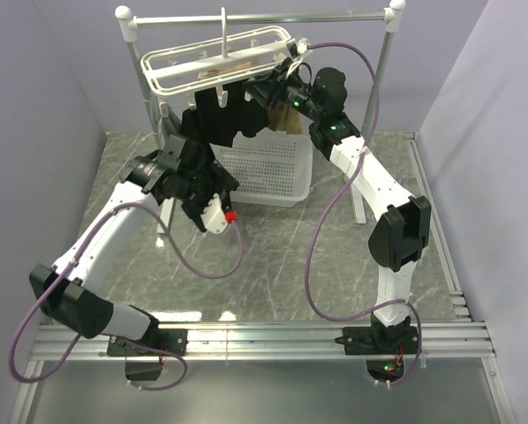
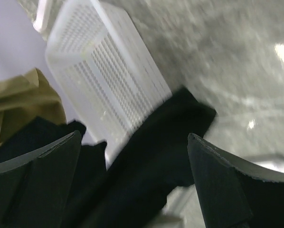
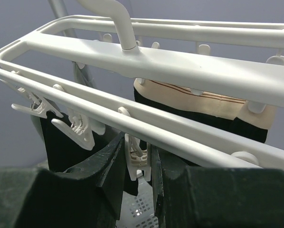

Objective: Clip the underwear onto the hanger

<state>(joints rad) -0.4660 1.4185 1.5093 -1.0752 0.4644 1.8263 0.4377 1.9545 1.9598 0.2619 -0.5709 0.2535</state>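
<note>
Your left gripper (image 2: 132,137): jaws spread wide, nothing held. Black cloth of the underwear (image 1: 213,119) shows beyond the gap; you can't tell from the wrist view whether it touches either finger.

Your right gripper (image 3: 142,152): jaws drawn narrow, closed on one white clip peg (image 3: 136,159) dangling from a near bar of the hanger (image 1: 220,57). The other pegs along that bar hang free to its left.

Underwear: up at the hanger, draped down from the frame's underside, hanging above the white basket (image 1: 273,168) at the back of the desk (image 1: 273,256). Which pegs grip it is hidden.

A tan garment (image 3: 194,97) is pegged under the frame behind the black cloth.

The hanger's hook sits over the grey rail (image 1: 264,16); the frame is tilted, lower toward its left end
</note>
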